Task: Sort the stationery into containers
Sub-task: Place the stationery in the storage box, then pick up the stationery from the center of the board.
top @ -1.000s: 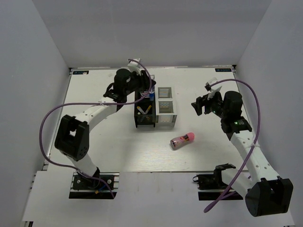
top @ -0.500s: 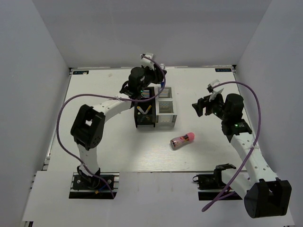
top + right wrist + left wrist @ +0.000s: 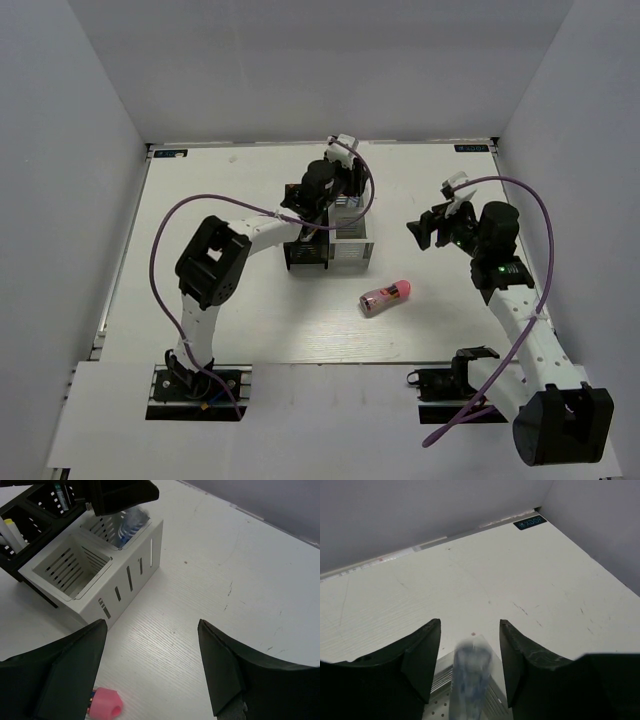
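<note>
Top view: the left gripper (image 3: 343, 198) hangs right over the far compartment of the white organiser (image 3: 352, 250). The black organiser (image 3: 303, 255) sits touching its left side. From up here the wrist hides whatever is under it. The pink cylinder (image 3: 387, 296) lies on its side just in front of the white organiser, a bit to the right and not touching it. The right gripper (image 3: 428, 226) hovers off to the organiser's right, well apart.

Left wrist: the small bottle (image 3: 470, 680) with the blue cap is blurry. It stands between the jaws with a sliver of gap on each side, right above the white organiser's mesh. To me that reads as let go, not pinched.

Right wrist: its own jaws are spread wide with nothing in them. You can see the bottle leaning inside the white organiser's far compartment, and the near one is empty. Pens (image 3: 11, 534) stand in the black organiser beyond it.

My take on doing it right: lift the left arm straight up so a finger doesn't snag the organiser's rim or the cap. The cylinder will probably roll, so I'd pinch it across its width.
</note>
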Robot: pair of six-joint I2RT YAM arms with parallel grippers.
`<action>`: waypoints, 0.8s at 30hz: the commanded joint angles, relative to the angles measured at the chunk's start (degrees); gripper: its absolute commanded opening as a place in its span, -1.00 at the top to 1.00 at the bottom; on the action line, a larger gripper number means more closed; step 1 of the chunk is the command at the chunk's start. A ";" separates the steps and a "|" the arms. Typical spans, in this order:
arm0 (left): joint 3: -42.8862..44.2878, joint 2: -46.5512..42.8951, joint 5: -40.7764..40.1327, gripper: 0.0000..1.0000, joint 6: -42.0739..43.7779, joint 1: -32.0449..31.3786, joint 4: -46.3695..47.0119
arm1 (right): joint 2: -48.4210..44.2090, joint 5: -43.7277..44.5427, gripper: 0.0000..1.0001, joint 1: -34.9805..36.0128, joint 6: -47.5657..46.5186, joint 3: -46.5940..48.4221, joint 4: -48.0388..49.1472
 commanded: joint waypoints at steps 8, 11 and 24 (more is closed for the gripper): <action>-0.85 -8.41 -4.05 -0.40 2.24 -0.59 -1.95 | 0.58 -2.85 -0.70 -0.97 -1.67 0.22 0.46; -1.38 -12.79 -4.58 -0.43 2.25 -1.12 -4.30 | 0.58 -8.08 -0.81 -0.88 -6.58 0.74 -1.56; -2.05 -34.06 -2.38 -0.97 1.90 -0.59 -50.52 | 10.41 -30.54 -0.70 1.05 -93.64 7.69 -58.48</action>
